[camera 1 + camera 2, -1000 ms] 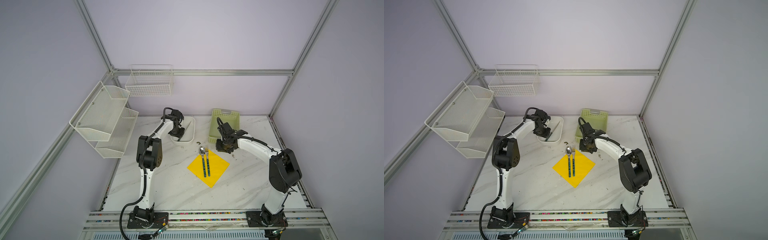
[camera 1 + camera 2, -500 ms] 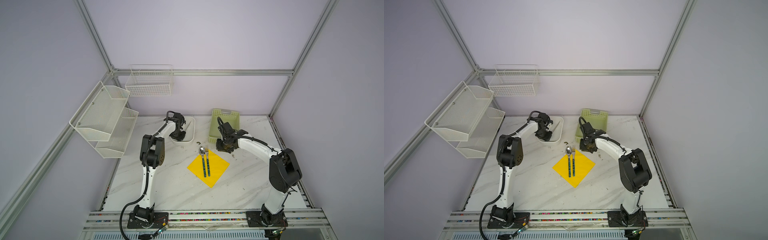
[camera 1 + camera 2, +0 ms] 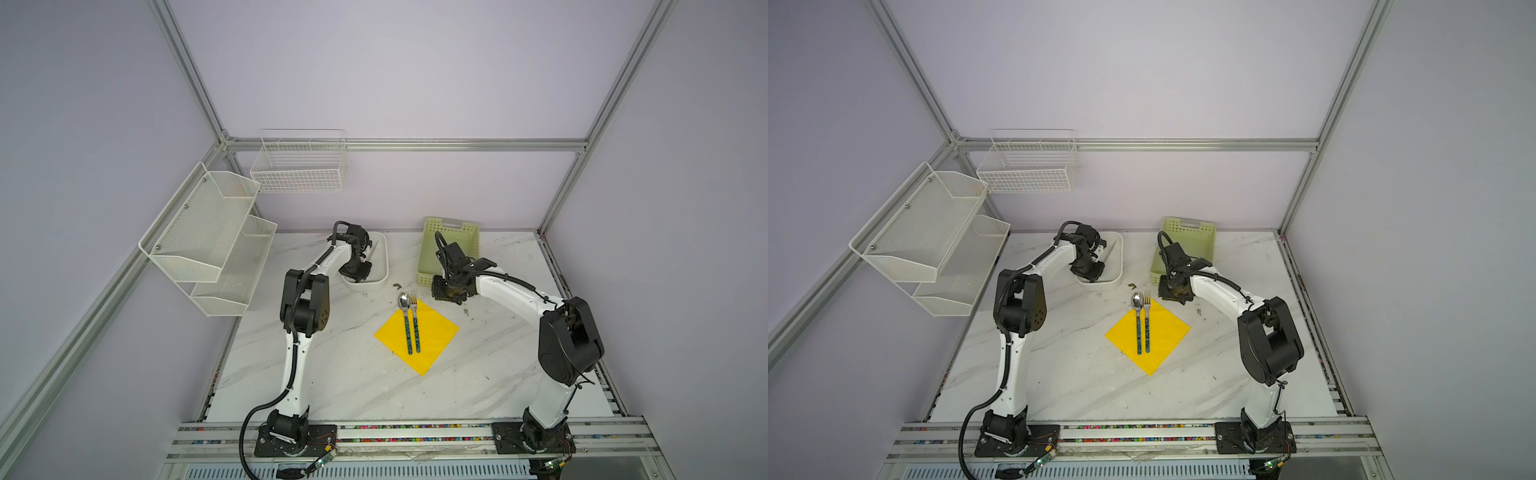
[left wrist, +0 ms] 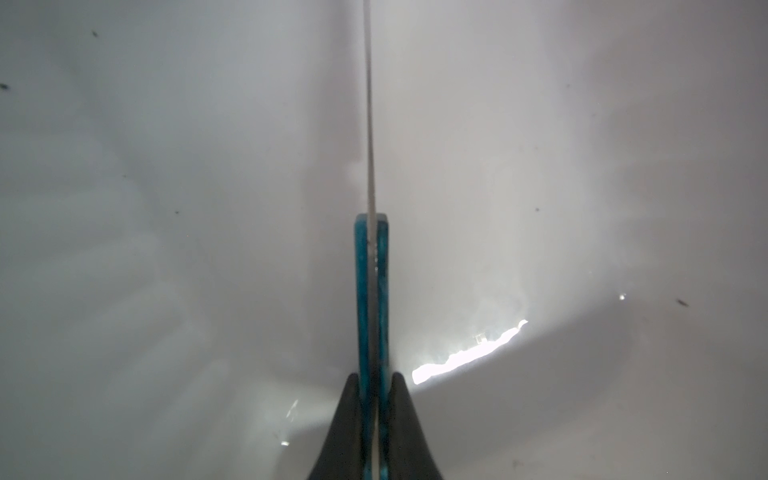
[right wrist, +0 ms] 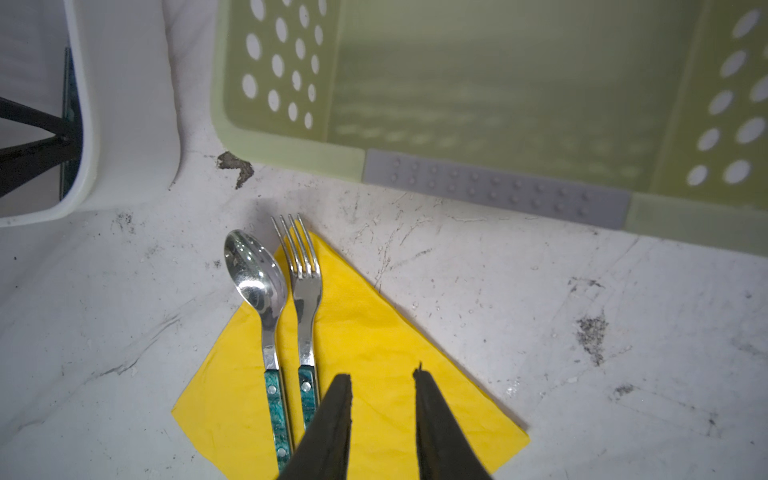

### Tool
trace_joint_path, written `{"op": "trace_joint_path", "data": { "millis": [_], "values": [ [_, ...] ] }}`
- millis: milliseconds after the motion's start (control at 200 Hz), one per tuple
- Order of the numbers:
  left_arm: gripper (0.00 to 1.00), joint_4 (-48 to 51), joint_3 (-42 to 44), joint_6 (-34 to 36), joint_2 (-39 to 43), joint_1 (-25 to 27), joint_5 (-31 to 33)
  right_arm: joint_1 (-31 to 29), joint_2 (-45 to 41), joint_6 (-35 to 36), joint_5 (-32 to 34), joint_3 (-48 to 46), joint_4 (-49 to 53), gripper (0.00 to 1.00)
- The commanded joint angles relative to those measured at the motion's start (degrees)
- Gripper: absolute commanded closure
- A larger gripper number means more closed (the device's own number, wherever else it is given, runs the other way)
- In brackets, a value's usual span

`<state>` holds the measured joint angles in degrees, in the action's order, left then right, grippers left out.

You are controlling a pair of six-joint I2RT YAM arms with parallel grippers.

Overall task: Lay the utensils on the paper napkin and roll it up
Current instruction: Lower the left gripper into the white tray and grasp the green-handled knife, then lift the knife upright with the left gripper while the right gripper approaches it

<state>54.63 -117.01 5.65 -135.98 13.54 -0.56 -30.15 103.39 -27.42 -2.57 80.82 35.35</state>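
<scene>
Beyond the napkin [image 3: 438, 332], in the tray [image 3: 385, 262], we find left end effector [image 4: 374, 378] clamped on the knife [image 4: 371, 266], presumably to join spoon [image 5: 266, 316] and fork [image 5: 306, 307] lying on the napkin; right end effector [image 5: 382, 376] parted, empty.

Lab cell, aluminium frame [image 3: 407, 144]

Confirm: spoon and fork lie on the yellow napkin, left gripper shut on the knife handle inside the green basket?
Wrong container. The left gripper is shut on the knife inside the white tray, not the green basket; both top views show it there. The spoon and fork do lie on the napkin.
</scene>
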Motion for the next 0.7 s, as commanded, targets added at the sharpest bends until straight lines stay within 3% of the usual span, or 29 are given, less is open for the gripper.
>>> {"op": "trace_joint_path", "data": {
  "millis": [0, 430, 695],
  "values": [
    [0.96, 0.12, -5.93, 1.58, 3.58, 0.17, -0.62, 0.36, -1.51, -0.44, -0.46, 1.54, -0.69, 0.7],
    [1.0, -0.14, -6.13, 0.18, 11.88, 0.17, -5.83, 0.31, -1.25, -3.03, -6.62, 4.93, -5.82, 0.7],
    [1.0, -0.74, -4.31, -2.76, 18.68, 0.58, -14.93, 0.2, -2.63, -9.15, -17.91, 3.74, -21.8, 0.67]
  ]
}}
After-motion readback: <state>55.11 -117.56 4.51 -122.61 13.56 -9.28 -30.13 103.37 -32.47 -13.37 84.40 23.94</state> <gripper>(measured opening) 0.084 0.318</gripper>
